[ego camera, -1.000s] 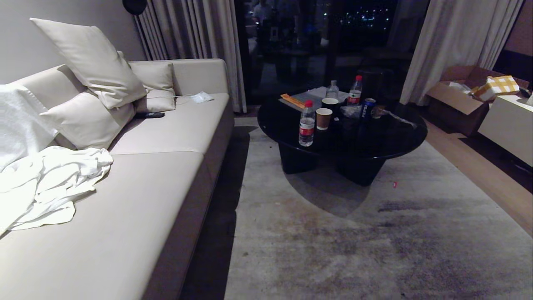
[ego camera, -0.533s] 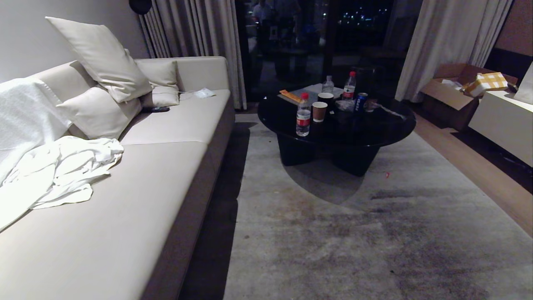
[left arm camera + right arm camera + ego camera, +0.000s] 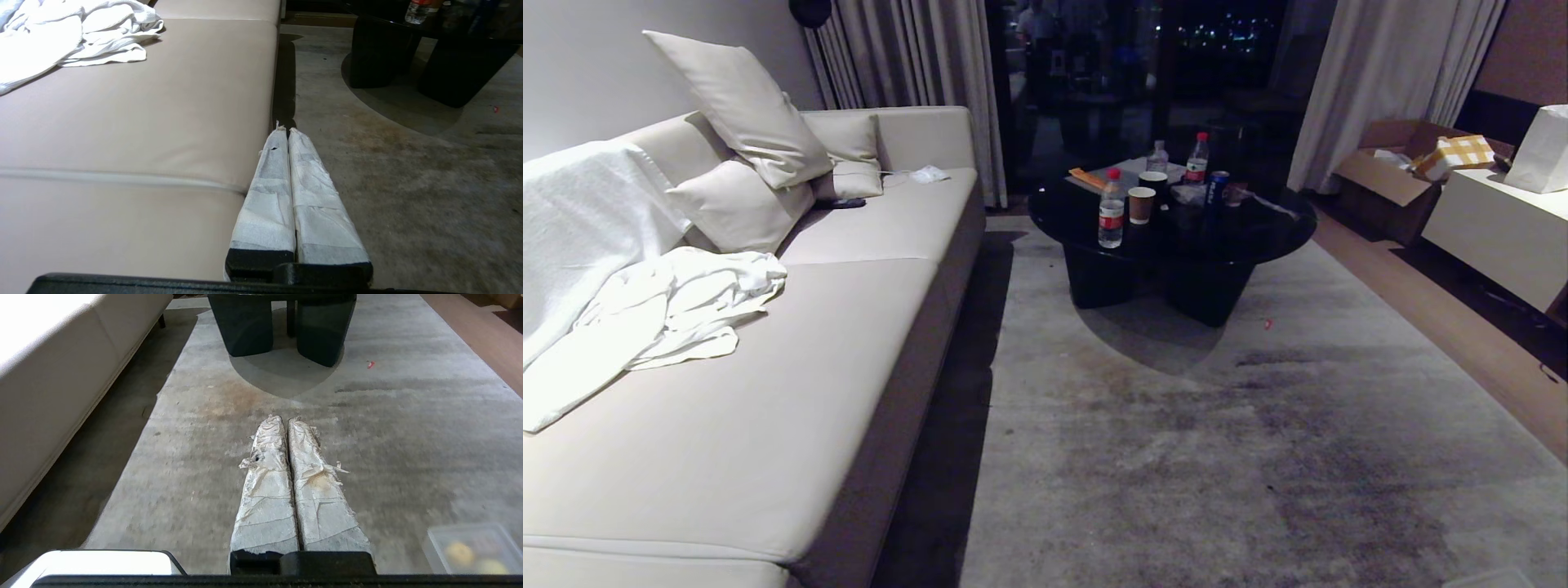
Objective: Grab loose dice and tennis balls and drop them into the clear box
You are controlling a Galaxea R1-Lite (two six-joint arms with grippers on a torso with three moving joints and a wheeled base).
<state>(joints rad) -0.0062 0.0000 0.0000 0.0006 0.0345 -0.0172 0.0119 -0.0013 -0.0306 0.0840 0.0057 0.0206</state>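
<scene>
my left gripper (image 3: 287, 131) was pressed closed and empty, hanging by the sofa (image 3: 143, 102) edge at centre frame. my right gripper (image 3: 284, 421) was closed too, holding nothing, above the rug (image 3: 388, 428). the clear box (image 3: 474, 548) sat at the lower right of the right wrist view, yellowish round things blurred inside.

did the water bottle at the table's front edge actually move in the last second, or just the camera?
No. The water bottle keeps its place beside the paper cup on the black table; the whole head view shifted together, so the camera moved.
</scene>
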